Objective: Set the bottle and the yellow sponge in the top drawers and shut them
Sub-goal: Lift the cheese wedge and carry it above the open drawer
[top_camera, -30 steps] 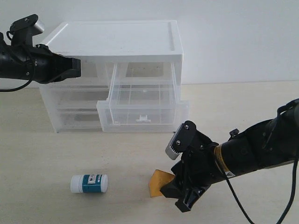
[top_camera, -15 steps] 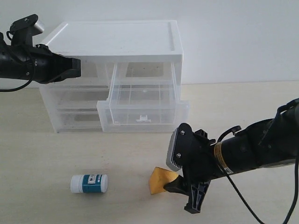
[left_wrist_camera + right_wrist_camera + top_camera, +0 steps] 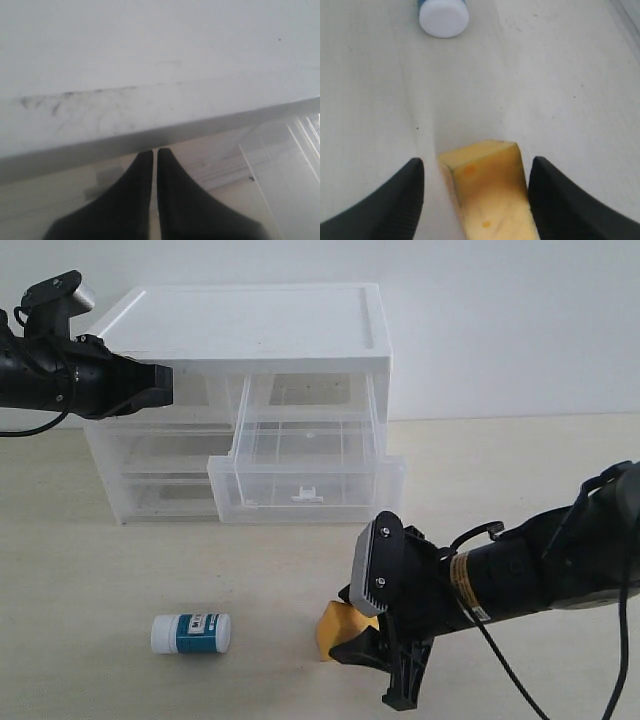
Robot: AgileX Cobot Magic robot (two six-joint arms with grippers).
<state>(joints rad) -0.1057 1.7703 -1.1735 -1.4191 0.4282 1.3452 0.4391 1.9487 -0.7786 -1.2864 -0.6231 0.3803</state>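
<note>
The yellow sponge (image 3: 335, 625) lies on the table in front of the cabinet (image 3: 250, 325). My right gripper (image 3: 372, 672) is open and low over it; in the right wrist view the sponge (image 3: 487, 192) sits between the two fingers of the gripper (image 3: 476, 162), closer to one than the other. The bottle (image 3: 191, 633) lies on its side to the left, its white cap (image 3: 443, 16) facing the right wrist camera. The top right drawer (image 3: 308, 465) is pulled out. My left gripper (image 3: 160, 385) is shut, at the cabinet's top left edge, its fingers (image 3: 145, 170) pressed together with nothing between them.
The cabinet's white top edge (image 3: 150, 100) fills the left wrist view just beyond the fingers. The open drawer's front wall (image 3: 305, 490) with its white tab juts out toward the sponge. The lower drawers (image 3: 160, 490) stand behind it.
My right gripper has shifted slightly to the left, its wrist turning, and its fingers straddle the sponge. The left arm, the bottle and the drawer have not moved.
</note>
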